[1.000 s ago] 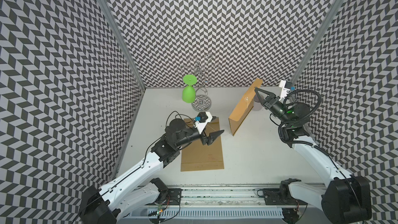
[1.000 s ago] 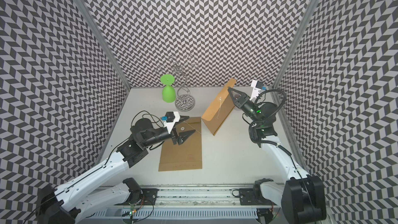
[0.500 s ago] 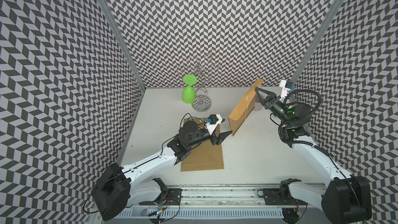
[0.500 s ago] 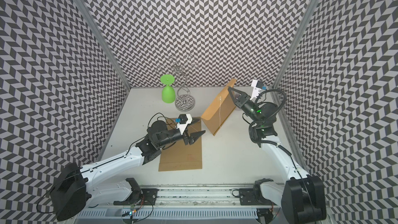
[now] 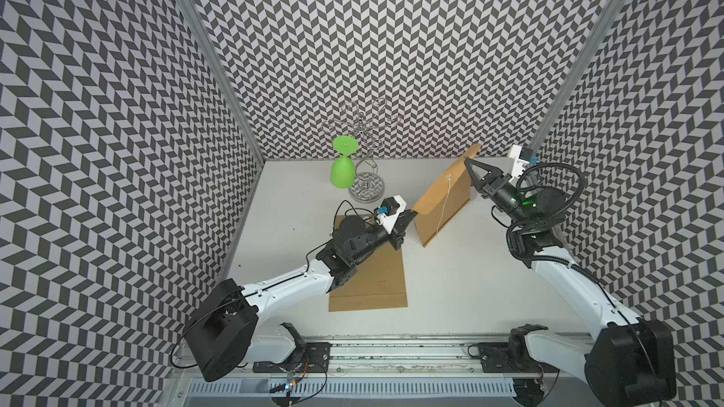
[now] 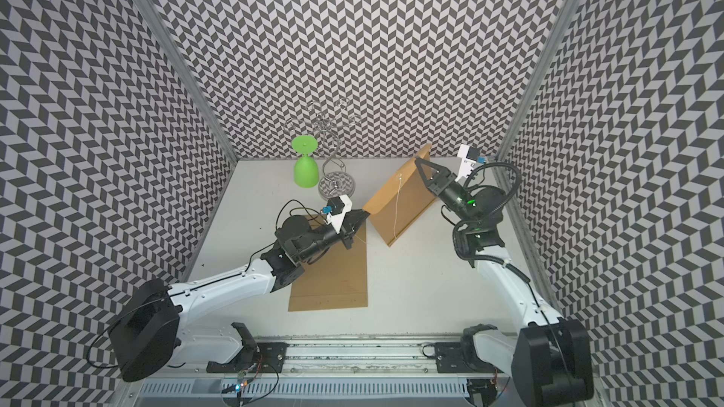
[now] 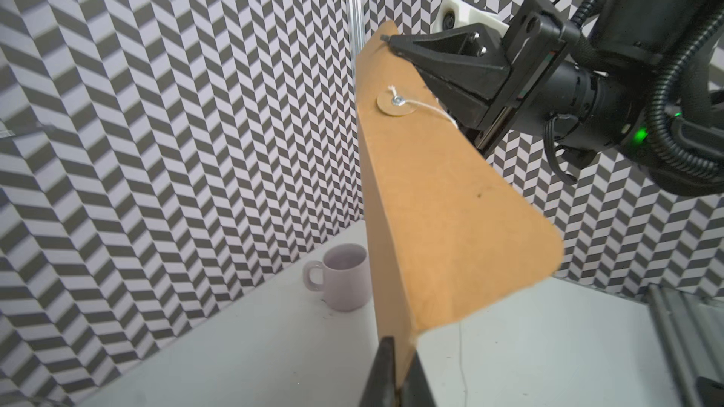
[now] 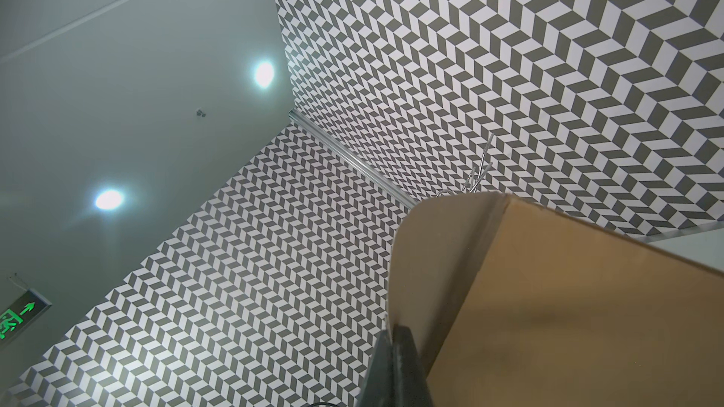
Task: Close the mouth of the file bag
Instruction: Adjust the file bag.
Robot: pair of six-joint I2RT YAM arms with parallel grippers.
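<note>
Count: two arms, two grippers, two brown kraft pieces, one goblet, one wire rack, one mug.

Nearest: flat brown envelope (image 5: 376, 276) lying on the table (image 5: 450, 287), partly under the left forearm; bare table shows between it and the file bag.

Left arm stretched low and forward over the flat envelope, wrist about level; left gripper (image 5: 413, 211) pressed together on the lower near corner of the file bag (image 5: 442, 197); the left wrist view shows its fingers (image 7: 386, 370) on either side of the bag's edge.

File bag tilted up off the table, lowest corner down by the table, top corner high toward the back wall; white string (image 5: 444, 205) hangs down its face.

Right arm rises from its base, elbow bent, forearm reaching back and inward, tips angled upward; right gripper (image 5: 467, 160) clamped on the bag's top corner.

Farthest: green goblet (image 5: 342, 174), bowl down, just beside the wire rack (image 5: 367, 189).

View differences: only the left wrist view shows the string's round disc (image 7: 396, 105) and a pale mug (image 7: 346, 283) beyond the bag; only the right wrist view shows two ceiling lights and a green exit sign (image 8: 15, 317).
</note>
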